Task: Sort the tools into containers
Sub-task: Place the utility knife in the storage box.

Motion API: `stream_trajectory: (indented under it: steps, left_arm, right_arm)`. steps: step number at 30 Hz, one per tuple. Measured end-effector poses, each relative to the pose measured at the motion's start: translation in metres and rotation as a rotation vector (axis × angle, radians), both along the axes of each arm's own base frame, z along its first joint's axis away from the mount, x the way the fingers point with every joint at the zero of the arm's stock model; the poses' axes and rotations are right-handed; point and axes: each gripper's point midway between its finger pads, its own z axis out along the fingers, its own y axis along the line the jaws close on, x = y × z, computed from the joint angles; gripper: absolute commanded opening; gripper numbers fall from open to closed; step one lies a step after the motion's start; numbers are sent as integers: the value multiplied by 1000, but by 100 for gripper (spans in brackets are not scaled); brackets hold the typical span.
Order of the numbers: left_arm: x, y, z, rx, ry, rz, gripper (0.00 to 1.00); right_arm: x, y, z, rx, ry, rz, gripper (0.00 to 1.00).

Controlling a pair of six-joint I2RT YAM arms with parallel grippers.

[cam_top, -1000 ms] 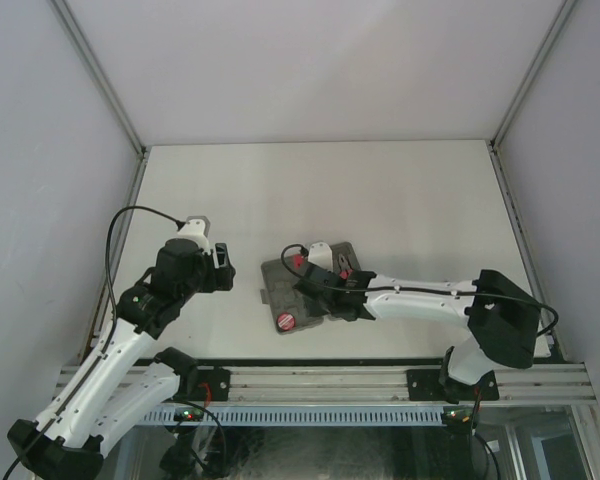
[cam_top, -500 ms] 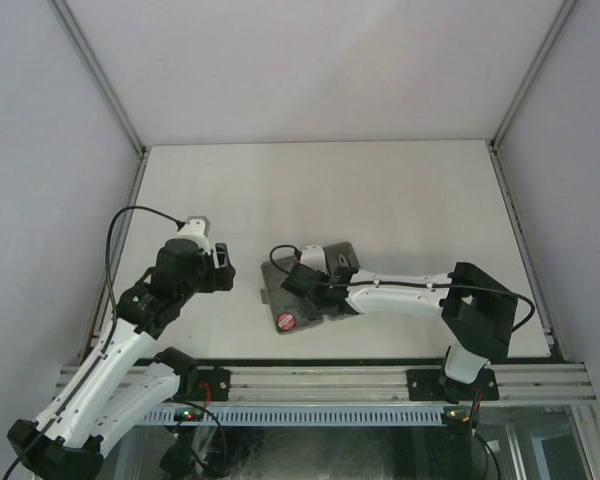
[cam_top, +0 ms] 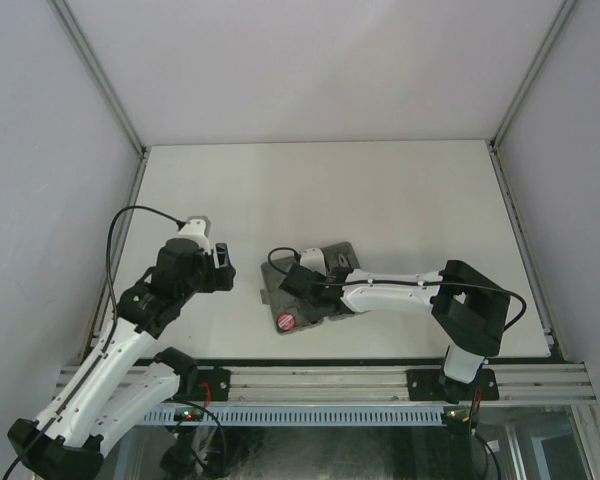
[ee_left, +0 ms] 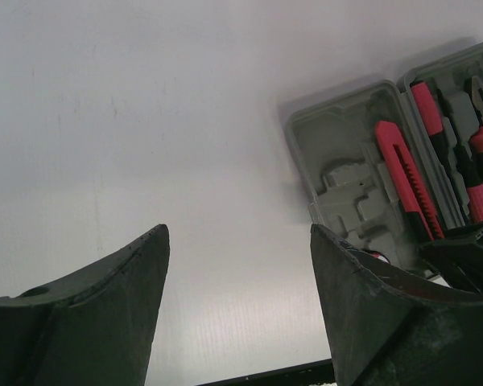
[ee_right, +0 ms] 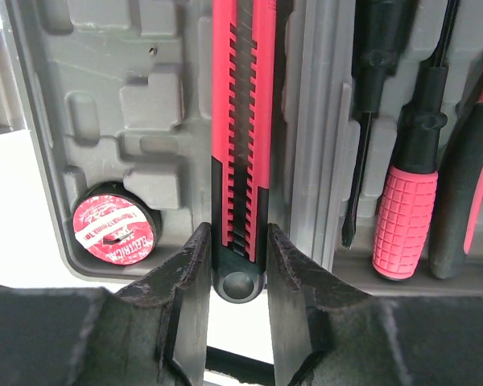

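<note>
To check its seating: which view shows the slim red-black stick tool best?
The right wrist view: the slim red-black stick tool lies large in the grey case, its end inside the right gripper. The left wrist view shows it small, the top hardly.

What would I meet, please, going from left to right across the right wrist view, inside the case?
Red-labelled tape roll → red-black utility knife → slim black screwdriver → red-handled screwdriver → pliers handle.
</note>
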Motion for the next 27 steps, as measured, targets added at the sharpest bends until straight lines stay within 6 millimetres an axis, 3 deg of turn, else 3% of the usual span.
stream_trajectory:
  steps: [13, 27]
  left_arm:
    - [0, 0, -1, 2, 5, -1, 75]
    - [1, 0, -3, 5, 11, -1, 75]
  right_arm:
    - [-1, -1, 0, -2, 3, -2, 43]
    - [-3, -7, 10, -7, 3, -2, 35]
